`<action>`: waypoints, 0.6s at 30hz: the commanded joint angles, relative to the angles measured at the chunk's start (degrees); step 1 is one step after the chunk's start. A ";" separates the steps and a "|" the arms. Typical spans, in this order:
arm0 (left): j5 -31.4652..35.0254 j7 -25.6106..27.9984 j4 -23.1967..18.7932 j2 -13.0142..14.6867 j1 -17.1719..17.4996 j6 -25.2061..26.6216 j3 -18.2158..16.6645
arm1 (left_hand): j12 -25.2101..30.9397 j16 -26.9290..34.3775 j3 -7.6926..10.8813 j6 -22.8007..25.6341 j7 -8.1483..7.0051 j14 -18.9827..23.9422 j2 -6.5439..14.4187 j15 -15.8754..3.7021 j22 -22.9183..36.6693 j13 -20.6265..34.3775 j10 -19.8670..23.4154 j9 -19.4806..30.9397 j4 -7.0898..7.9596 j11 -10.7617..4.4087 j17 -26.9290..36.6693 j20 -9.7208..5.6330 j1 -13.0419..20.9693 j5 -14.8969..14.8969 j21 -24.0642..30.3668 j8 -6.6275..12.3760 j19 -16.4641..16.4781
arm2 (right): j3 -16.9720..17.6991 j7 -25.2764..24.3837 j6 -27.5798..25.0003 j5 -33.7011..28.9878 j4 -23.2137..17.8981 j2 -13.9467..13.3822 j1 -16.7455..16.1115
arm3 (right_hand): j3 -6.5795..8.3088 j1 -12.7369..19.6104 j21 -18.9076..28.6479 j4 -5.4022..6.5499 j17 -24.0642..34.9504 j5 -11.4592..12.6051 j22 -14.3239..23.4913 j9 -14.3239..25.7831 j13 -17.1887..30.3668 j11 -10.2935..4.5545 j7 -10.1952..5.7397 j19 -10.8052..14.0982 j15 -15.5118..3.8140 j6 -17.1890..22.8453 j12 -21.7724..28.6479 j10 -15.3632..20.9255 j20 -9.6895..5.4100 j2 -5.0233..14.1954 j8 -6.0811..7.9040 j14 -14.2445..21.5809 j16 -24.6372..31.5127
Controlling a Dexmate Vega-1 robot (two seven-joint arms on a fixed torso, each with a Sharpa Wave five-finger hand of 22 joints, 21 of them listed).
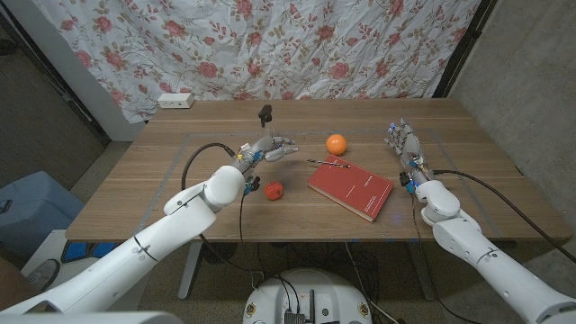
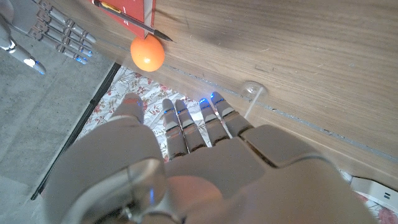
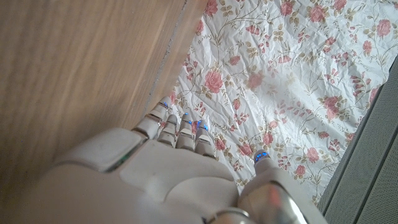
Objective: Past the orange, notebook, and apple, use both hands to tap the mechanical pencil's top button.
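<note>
Both robot hands empty, fingers apart: left robot hand [image 1: 270, 148] near orange [image 1: 336, 143]; right robot hand [image 1: 405, 144] beyond notebook [image 1: 351, 186]; pencil [image 1: 329, 164] untouched.

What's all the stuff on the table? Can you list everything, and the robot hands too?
orange: one, orange, far middle of the table.
apple: one, red, near the left arm.
notebook: one, red, right of middle.
pencil: one, dark, on the notebook's far edge.
clip: one, black, far edge.
power strip: one, white, far left corner.
table: one, wooden.
curtain: one, white with flowers, behind.
left hand: open, left of the orange.
right hand: open, right side.
</note>
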 commanded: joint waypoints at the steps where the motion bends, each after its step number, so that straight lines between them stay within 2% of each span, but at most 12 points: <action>1: -6.49 5.51 1.97 1.23 4.22 -7.22 -2.63 | -0.33 0.03 0.89 -0.90 0.44 -0.49 0.16 -5.90 0.05 0.11 -1.43 0.06 0.04 0.68 0.10 -3.02 -0.63 0.23 -0.06 -0.32 0.33 | -0.21 -1.29 0.52 -1.30 1.03 0.44 0.39 | 0.08 -0.47 0.36 0.42 0.07 0.29 0.14 0.01 -0.03 -0.29 -0.03 0.17 -0.24 0.50 0.22 0.09 -0.24 0.93 0.21 0.02 0.08; 8: -7.94 7.22 2.81 1.52 5.56 -9.67 -3.08 | -0.17 0.06 1.88 -2.39 0.55 -0.91 -0.03 -5.59 0.02 0.12 -2.39 0.02 -0.30 3.05 0.03 -2.86 -1.19 0.27 -0.11 -0.19 0.29 | -0.66 -1.28 0.89 -2.19 1.83 0.61 1.19 | 0.04 -0.46 0.35 0.53 0.05 0.32 0.13 0.01 -0.03 -0.36 -0.01 0.22 -0.23 0.58 0.22 0.15 -0.29 0.89 0.21 0.03 0.07; 10: -8.20 7.88 3.05 1.49 6.02 -10.33 -3.24 | -0.14 0.14 2.02 -2.43 0.70 -0.72 -0.05 -5.50 0.02 0.12 -2.44 0.02 -0.37 2.74 0.02 -2.81 -1.25 0.26 -0.10 -0.14 0.33 | -0.87 -1.65 0.85 -2.81 1.81 0.59 1.31 | 0.03 -0.45 0.35 0.55 0.04 0.33 0.13 0.01 -0.03 -0.40 -0.02 0.22 -0.27 0.57 0.22 0.16 -0.32 0.89 0.21 0.02 0.06; 11: -8.11 8.42 3.12 1.46 6.30 -10.75 -3.31 | -0.03 0.39 2.35 -2.53 0.78 0.05 -0.15 -5.12 0.01 0.11 -2.48 0.01 -0.55 1.35 0.00 -2.66 -1.42 0.24 -0.09 -0.03 0.43 | -0.95 -1.88 0.76 -3.07 1.69 0.58 1.34 | 0.03 -0.45 0.35 0.57 0.04 0.33 0.13 0.01 -0.03 -0.38 -0.01 0.22 -0.26 0.58 0.22 0.17 -0.30 0.88 0.21 0.03 0.06; 12: -8.02 9.04 3.00 1.37 6.58 -10.65 -3.39 | -0.01 0.44 2.45 -2.54 0.74 0.24 -0.18 -4.96 0.00 0.11 -2.48 0.01 -0.61 1.21 -0.01 -2.57 -1.46 0.24 -0.05 0.00 0.53 | -0.95 -1.85 0.83 -3.00 1.67 0.64 1.34 | 0.03 -0.44 0.34 0.57 0.03 0.33 0.13 0.01 -0.03 -0.38 -0.03 0.20 -0.23 0.59 0.22 0.18 -0.30 0.88 0.21 0.04 0.07; 15: -8.40 9.70 3.63 1.47 7.38 -12.78 -3.78 | 0.02 0.58 2.69 -2.66 0.71 0.84 -0.21 -4.78 -0.01 0.10 -2.55 0.00 -0.75 1.24 -0.03 -2.44 -1.53 0.23 0.04 0.03 0.83 | -1.03 -2.11 0.92 -3.23 1.47 0.73 1.27 | 0.02 -0.42 0.33 0.61 0.02 0.35 0.13 0.01 -0.03 -0.41 -0.07 0.21 -0.19 0.62 0.23 0.22 -0.30 0.87 0.21 0.07 0.07; 18: -8.84 10.45 3.79 1.37 8.15 -13.61 -4.17 | -0.11 0.40 3.09 -3.08 0.71 0.77 -0.23 -4.70 -0.01 0.10 -3.13 0.00 -1.01 2.39 -0.05 -2.40 -1.62 0.21 0.03 -0.02 0.92 | -1.15 -2.69 0.71 -3.85 0.95 0.59 1.09 | 0.02 -0.40 0.32 0.65 0.00 0.36 0.13 0.01 -0.03 -0.36 -0.05 0.19 -0.22 0.60 0.20 0.18 -0.27 0.87 0.19 0.03 0.04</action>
